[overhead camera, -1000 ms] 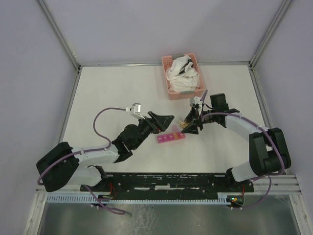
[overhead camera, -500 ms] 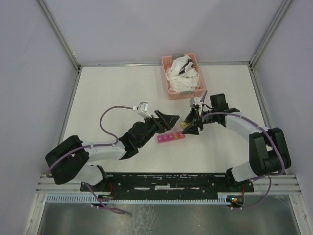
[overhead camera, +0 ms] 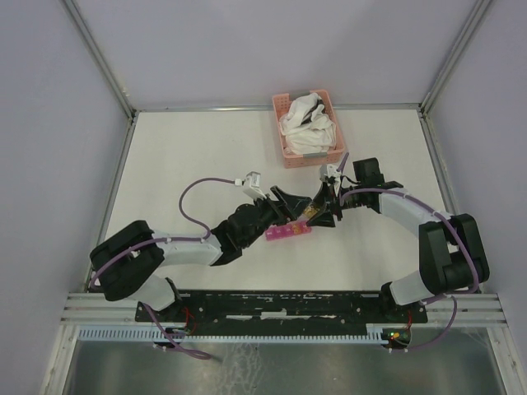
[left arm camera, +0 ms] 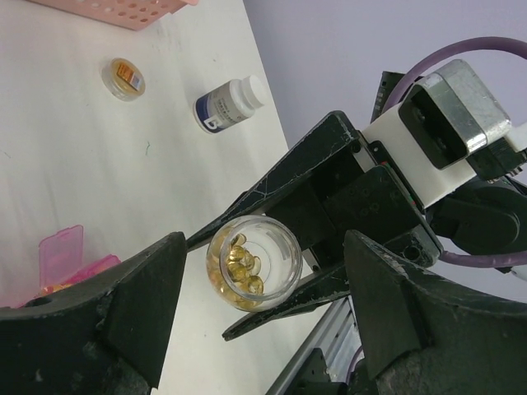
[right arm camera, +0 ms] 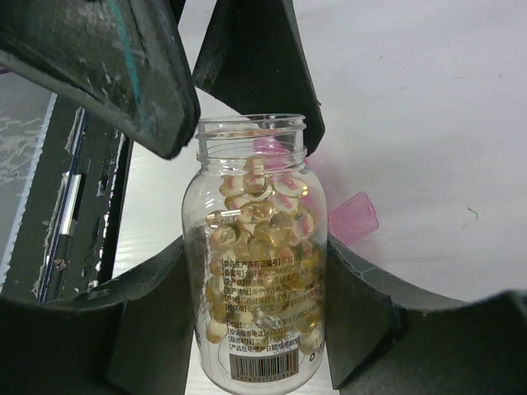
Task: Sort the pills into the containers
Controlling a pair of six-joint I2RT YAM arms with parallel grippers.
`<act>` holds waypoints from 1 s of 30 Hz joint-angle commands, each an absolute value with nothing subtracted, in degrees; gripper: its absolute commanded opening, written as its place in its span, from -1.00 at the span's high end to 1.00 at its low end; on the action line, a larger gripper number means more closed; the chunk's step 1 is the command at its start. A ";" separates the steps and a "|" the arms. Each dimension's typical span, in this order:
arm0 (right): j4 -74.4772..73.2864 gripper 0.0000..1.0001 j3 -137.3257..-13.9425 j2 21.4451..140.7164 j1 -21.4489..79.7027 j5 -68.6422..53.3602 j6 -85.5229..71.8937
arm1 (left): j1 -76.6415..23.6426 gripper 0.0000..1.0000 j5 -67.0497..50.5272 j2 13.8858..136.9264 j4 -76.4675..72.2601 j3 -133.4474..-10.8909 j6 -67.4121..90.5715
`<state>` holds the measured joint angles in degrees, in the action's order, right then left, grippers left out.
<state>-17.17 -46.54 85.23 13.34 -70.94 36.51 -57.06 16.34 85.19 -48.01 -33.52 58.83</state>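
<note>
My right gripper (right arm camera: pixel 255 280) clamping the clear jar (right arm camera: pixel 251 136) of pills (right arm camera: pixel 259 222) near the pink containers (overhead camera: pixel 288 231), its barcode label (right arm camera: pixel 259 362) too fine for me to read; left gripper (left arm camera: pixel 263 247), jaws apart, now advanced to the jar mouth

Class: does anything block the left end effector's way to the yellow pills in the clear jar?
Nothing visible does. The clear round jar, held by the right end effector, is uncapped, its yellow pills exposed to the left end effector.

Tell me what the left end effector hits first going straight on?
The left end effector would probably meet the open pill jar held by the right end effector; depth is unclear.
</note>
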 commanded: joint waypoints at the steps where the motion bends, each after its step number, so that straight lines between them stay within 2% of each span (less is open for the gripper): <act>1: -16.78 0.87 -48.86 85.13 13.36 -74.87 37.77 | -57.56 -0.65 16.57 86.40 -49.24 -36.05 61.06; 6: -17.02 0.86 -48.93 85.20 13.36 -74.97 37.97 | -57.71 -0.50 16.43 86.99 -49.38 -36.36 61.42; 22: -17.90 0.84 -49.12 85.56 13.40 -75.05 38.91 | -57.94 -0.18 16.29 88.64 -47.69 -38.35 60.29; 24: -18.16 0.83 -49.19 85.65 13.36 -75.04 39.07 | -58.04 -0.05 16.58 88.44 -47.31 -38.51 59.73; 30: -19.43 0.76 -49.79 86.28 13.38 -74.88 39.55 | -58.14 0.72 16.40 88.29 -45.71 -39.14 58.30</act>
